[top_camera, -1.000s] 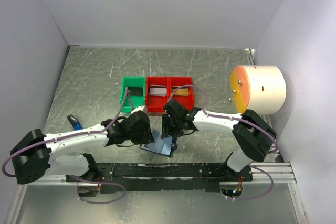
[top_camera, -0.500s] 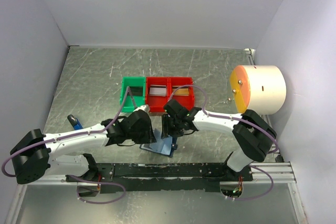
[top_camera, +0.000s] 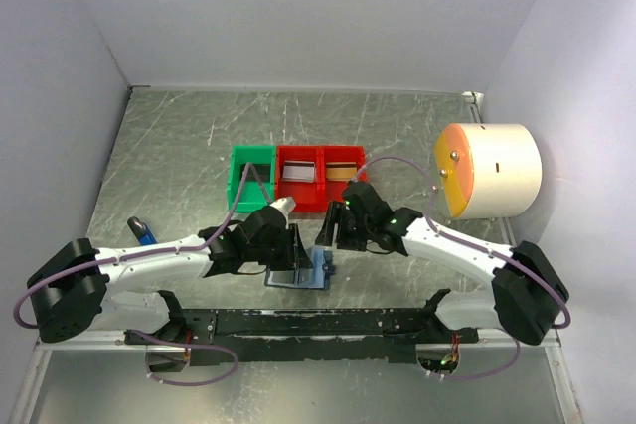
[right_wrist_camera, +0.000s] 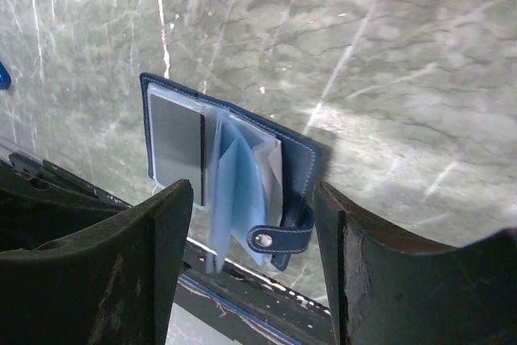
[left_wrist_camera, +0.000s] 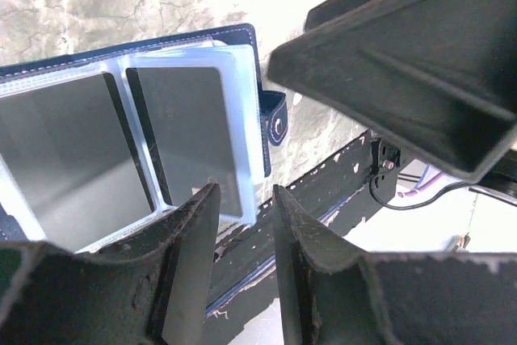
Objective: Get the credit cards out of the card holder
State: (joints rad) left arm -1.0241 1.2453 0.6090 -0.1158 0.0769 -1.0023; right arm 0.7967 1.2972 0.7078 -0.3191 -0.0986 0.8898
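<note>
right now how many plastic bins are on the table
3, side by side in a row at mid-table: the green bin on the left, the middle red bin, and the right red bin. None seems hidden.

Navy card holder (right_wrist_camera: 242, 171) lies open, grey credit cards (right_wrist_camera: 176, 139) tucked inside.

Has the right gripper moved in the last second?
Yes. Judged against the red bins, the right gripper has shifted rightward and pulled slightly back from the card holder.
</note>
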